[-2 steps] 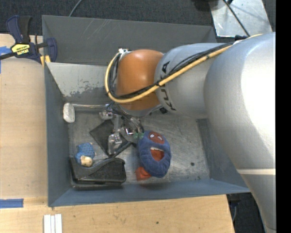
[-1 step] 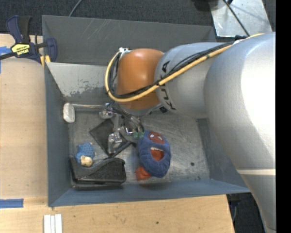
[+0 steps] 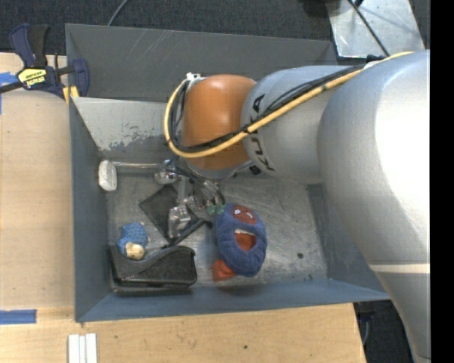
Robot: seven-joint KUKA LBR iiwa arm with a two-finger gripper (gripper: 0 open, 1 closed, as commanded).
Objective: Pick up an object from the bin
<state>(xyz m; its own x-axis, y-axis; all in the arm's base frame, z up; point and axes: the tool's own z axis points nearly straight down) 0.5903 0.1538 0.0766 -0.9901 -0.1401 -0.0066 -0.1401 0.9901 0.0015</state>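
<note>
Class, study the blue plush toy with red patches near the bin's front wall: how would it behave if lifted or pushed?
The blue plush toy with red patches looks like soft, rumpled fabric, so it would probably squash and sag rather than stay stiff. It is likely light for its bulk. Lying slumped, it would probably drag, not roll, if pushed.

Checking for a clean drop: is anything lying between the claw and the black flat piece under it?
Nothing visible does. The claw sits right over the black flat piece mid-bin; the blue plush toy lies just beside it, towards the arm.
</note>
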